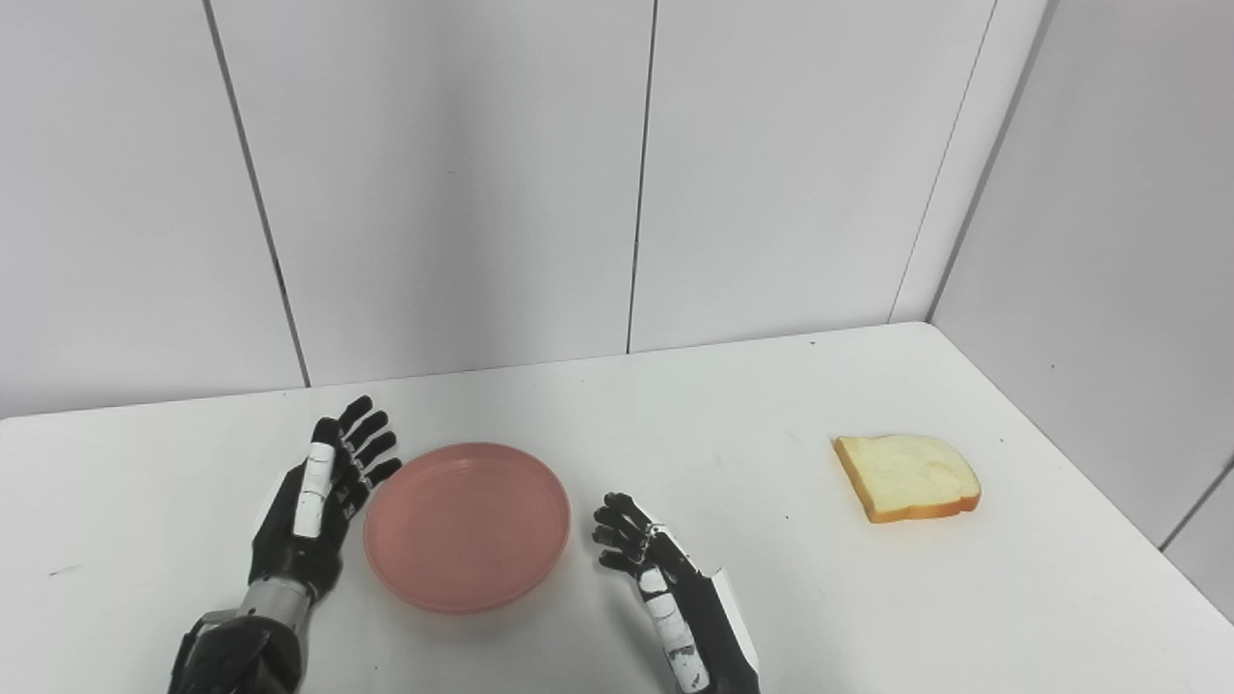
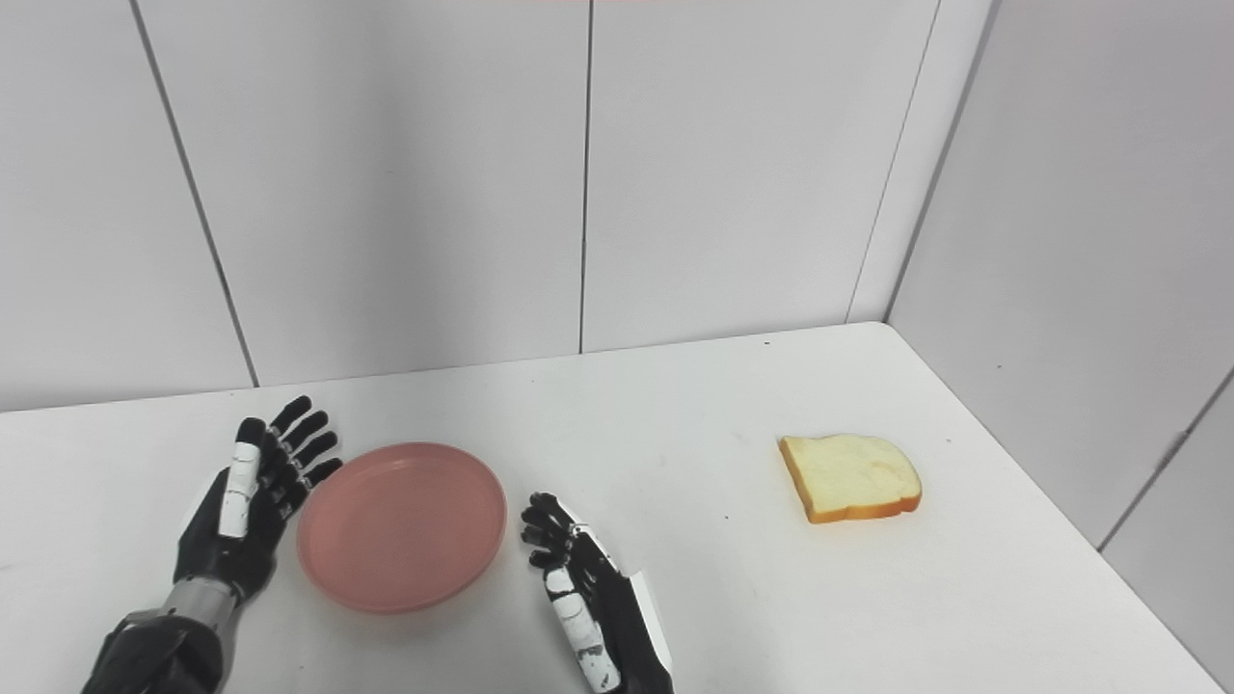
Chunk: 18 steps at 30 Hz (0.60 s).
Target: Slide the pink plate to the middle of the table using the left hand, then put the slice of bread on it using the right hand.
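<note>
A round pink plate [image 1: 467, 525] lies flat on the white table [image 1: 752, 405], left of centre and near the front. My left hand [image 1: 318, 496] stands open right beside the plate's left rim, fingers straight and pointing away from me; whether it touches the rim I cannot tell. My right hand [image 1: 656, 569] is open just right of the plate, fingers slightly curled, holding nothing. The slice of bread [image 1: 906, 475], pale with a golden crust, rests flat on the table far to the right, well apart from both hands.
White wall panels [image 1: 636, 173] close the table at the back and on the right. The table's right edge [image 1: 1089, 482] runs diagonally close behind the bread. Bare tabletop lies between the plate and the bread.
</note>
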Tool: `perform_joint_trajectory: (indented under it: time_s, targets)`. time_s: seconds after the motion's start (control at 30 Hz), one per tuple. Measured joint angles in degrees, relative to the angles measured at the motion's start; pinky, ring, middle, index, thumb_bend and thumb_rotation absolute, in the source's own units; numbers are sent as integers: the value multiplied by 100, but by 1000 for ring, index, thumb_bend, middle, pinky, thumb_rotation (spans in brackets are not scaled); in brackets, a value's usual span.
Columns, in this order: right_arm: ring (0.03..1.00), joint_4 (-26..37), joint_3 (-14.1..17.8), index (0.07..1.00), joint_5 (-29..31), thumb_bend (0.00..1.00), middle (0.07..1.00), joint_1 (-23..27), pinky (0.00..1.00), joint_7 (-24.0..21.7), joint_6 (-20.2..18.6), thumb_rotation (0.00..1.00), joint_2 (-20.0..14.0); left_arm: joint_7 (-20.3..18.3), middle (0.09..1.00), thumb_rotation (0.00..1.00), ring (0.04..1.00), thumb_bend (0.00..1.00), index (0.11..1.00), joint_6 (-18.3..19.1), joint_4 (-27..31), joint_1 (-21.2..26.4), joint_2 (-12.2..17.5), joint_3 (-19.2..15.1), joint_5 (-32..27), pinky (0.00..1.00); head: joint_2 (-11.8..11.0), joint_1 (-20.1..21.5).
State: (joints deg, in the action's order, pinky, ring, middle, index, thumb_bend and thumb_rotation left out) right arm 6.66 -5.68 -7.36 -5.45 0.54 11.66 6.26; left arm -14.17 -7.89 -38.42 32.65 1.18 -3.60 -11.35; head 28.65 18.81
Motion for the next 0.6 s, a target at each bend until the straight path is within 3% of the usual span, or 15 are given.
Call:
perform_joint_trajectory:
  time_s: [0.2, 0.6]
  targets:
    - [854, -12, -79, 885, -172, 735, 867, -16, 840, 123, -43, 1000, 109, -102, 916, 876, 899, 979, 893, 6, -17, 4, -13, -32, -68, 844, -9, 482]
    - [847, -45, -118, 877, -412, 715, 860, -16, 824, 296, -32, 975, 183, -237, 924, 886, 924, 964, 898, -31, -107, 15, -62, -40, -120, 880, -35, 633]
